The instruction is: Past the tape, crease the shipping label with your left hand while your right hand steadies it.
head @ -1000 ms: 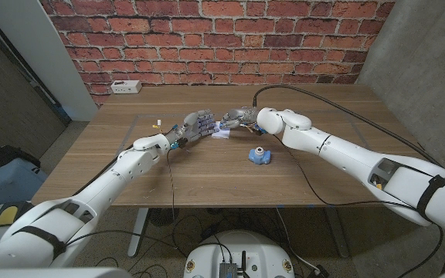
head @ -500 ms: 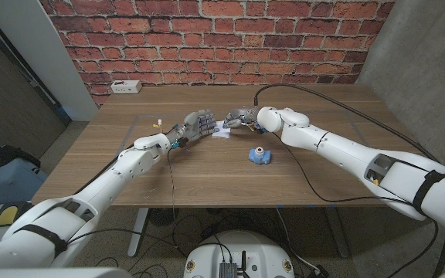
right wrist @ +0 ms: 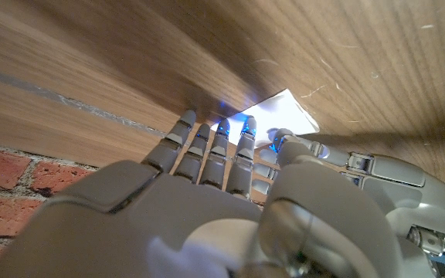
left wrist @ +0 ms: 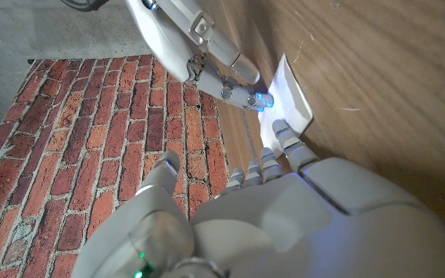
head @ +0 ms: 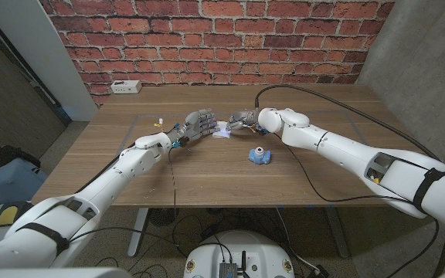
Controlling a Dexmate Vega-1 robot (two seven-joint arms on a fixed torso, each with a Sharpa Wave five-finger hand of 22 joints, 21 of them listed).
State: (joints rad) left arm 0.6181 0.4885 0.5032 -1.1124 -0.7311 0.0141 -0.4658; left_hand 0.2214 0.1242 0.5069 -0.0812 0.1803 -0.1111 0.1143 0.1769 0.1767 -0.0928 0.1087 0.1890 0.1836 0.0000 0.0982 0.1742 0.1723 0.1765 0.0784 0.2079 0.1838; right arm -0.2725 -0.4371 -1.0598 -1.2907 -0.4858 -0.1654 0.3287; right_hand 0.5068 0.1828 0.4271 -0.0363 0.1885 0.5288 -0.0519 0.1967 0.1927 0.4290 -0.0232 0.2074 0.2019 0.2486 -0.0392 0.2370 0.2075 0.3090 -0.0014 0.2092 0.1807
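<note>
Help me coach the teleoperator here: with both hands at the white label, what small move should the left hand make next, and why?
Probably press the left hand down and draw its fingertips across the shipping label to set the crease. Its fingers already meet the label's edge, the right hand has fingers on the paper from the other side, and one label edge stands lifted off the table.

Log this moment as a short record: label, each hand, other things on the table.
label: white shipping label on the wooden table, between the two hands
left hand: left hand at the label's left edge, fingertips touching it
right hand: right hand with fingertips on the label's right side
tape: blue tape dispenser nearer the robot, apart from the label
far edge: white power strip by the brick wall
</note>
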